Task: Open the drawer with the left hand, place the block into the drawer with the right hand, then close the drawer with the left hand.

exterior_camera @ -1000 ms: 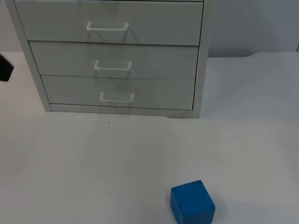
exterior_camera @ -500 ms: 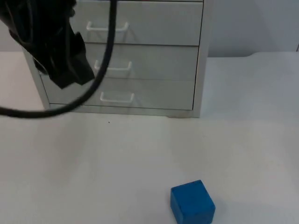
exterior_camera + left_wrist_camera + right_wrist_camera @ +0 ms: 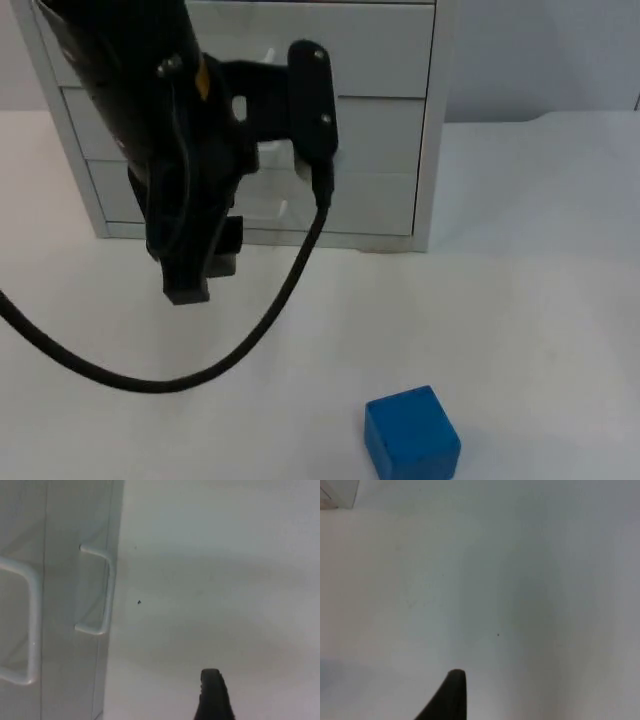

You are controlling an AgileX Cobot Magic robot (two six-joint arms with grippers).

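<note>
A white cabinet (image 3: 400, 60) with three drawers stands at the back of the table, all drawers pushed in. My left arm reaches across its front, and the left gripper (image 3: 198, 275) hangs low over the table just ahead of the bottom drawer. The left wrist view looks along the drawer fronts, with the bottom handle (image 3: 102, 590) and the middle handle (image 3: 30, 625) close by and untouched. A blue block (image 3: 411, 432) sits alone near the front edge, right of centre. My right gripper (image 3: 451, 695) waits over bare white table, holding nothing I can see.
The white table top (image 3: 520, 290) stretches to the right of the cabinet and in front of it. A grey partition wall (image 3: 540, 50) closes the back. A cable loop from the left arm droops over the table in front of the cabinet.
The left arm has swung in from the left edge, crossed the cabinet front and dropped towards the table before the bottom drawer. The block and the drawers have not moved.
</note>
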